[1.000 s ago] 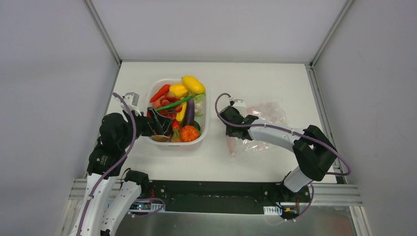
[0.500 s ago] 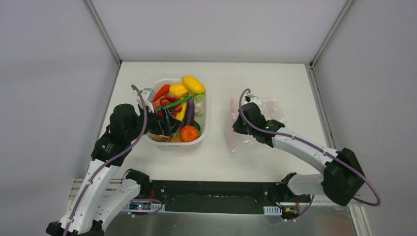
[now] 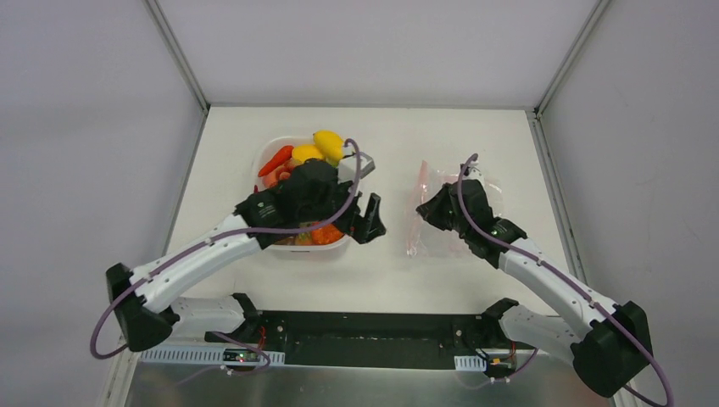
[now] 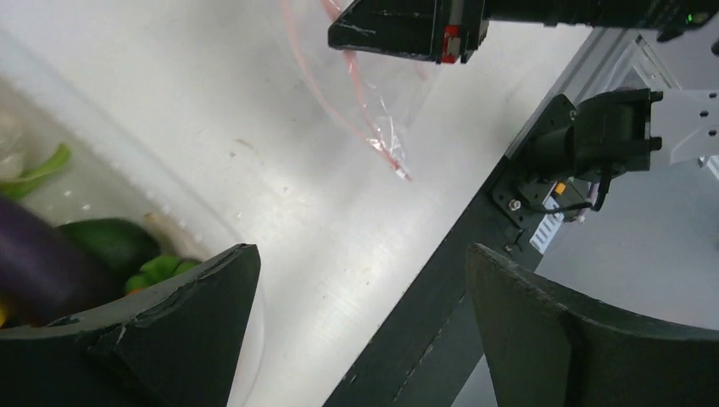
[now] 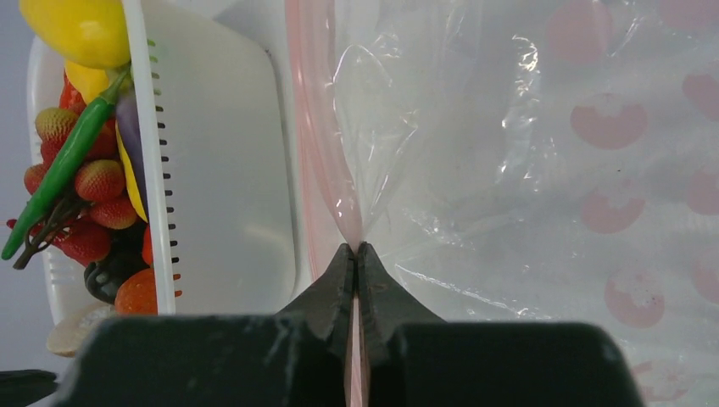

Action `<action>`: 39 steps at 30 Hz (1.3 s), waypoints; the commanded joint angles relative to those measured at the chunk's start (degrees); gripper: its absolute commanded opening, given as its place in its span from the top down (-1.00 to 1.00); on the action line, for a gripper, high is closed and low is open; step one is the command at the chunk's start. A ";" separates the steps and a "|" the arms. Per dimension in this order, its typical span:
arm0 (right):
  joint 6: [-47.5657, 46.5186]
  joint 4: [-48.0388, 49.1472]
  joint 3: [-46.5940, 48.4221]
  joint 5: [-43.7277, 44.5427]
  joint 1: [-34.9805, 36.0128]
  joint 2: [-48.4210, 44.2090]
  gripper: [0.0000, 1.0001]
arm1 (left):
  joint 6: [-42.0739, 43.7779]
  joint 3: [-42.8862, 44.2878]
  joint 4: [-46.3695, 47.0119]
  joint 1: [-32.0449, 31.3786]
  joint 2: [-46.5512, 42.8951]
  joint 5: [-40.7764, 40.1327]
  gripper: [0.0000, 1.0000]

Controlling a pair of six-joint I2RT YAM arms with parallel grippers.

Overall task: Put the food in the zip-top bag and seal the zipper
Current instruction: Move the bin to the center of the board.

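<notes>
The food (image 3: 326,145) fills a white tub (image 3: 264,153); the yellow, red and orange pieces show past my left arm. In the right wrist view the strawberries (image 5: 95,180) and a green bean lie in the tub (image 5: 220,170). The clear zip-top bag (image 3: 475,182) lies right of the tub. My right gripper (image 3: 427,209) is shut on its pink zipper (image 3: 421,180), pinching the strip (image 5: 318,127) at the fingertips and pulling the film (image 5: 509,170) up. My left gripper (image 3: 370,220) is open and empty, between tub and bag (image 4: 373,110).
The tub's right rim (image 4: 127,170) and a green vegetable (image 4: 110,246) sit just left of my left fingers (image 4: 186,331). The table's black front rail (image 4: 441,288) runs below them. Grey walls close the table on three sides.
My left arm has swung right, out of the tub, and ends open and empty beside the bag. My right gripper has risen, holding the pink strip.
</notes>
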 commanded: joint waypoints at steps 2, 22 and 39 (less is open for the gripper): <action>5.20 -1.40 -2.65 5.76 -1.22 -5.69 1.00 | -7.05 3.90 9.32 -2.18 10.78 -4.41 -0.88; 2.51 -1.27 -1.78 -0.39 -1.55 -3.76 0.98 | -9.50 -1.39 -1.15 -1.75 17.31 -25.91 -0.91; -2.62 1.68 -0.91 -12.07 -1.55 -5.79 0.94 | -15.65 -0.17 16.84 -1.76 21.18 -2.36 -0.62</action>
